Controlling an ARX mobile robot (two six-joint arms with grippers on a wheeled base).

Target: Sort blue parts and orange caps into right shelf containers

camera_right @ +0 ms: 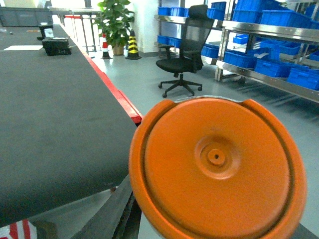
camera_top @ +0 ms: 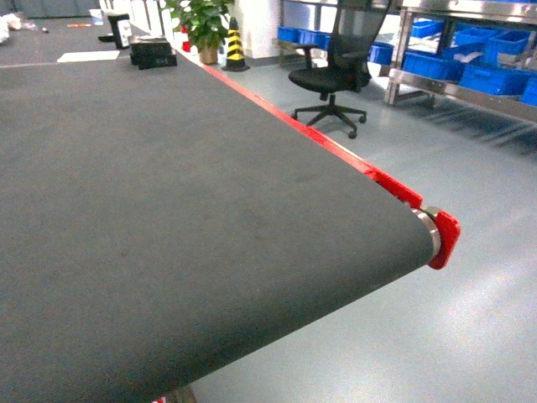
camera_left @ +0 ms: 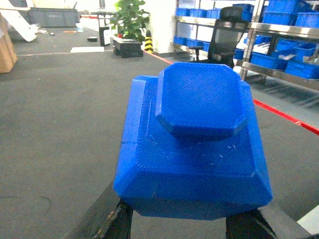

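Observation:
In the left wrist view a chunky blue part (camera_left: 192, 149) with a raised octagonal top fills the middle, and my left gripper (camera_left: 182, 221) is shut on its lower end, dark fingers (camera_left: 122, 221) at either side. It hangs over the dark belt. In the right wrist view a round orange cap (camera_right: 217, 169) faces the camera, with my right gripper (camera_right: 209, 230) shut on it beyond the belt's end. The steel shelf (camera_top: 470, 13) with blue containers (camera_top: 495, 77) stands at the far right, across open floor. Neither gripper shows in the head view.
The dark conveyor belt (camera_top: 168, 210) with its red side rail (camera_top: 336, 151) ends at a roller (camera_top: 436, 235). A black office chair (camera_top: 331, 75) stands before the shelf. A potted plant (camera_top: 204, 25), a striped cone (camera_top: 234, 46) and black boxes (camera_top: 151, 52) lie far back.

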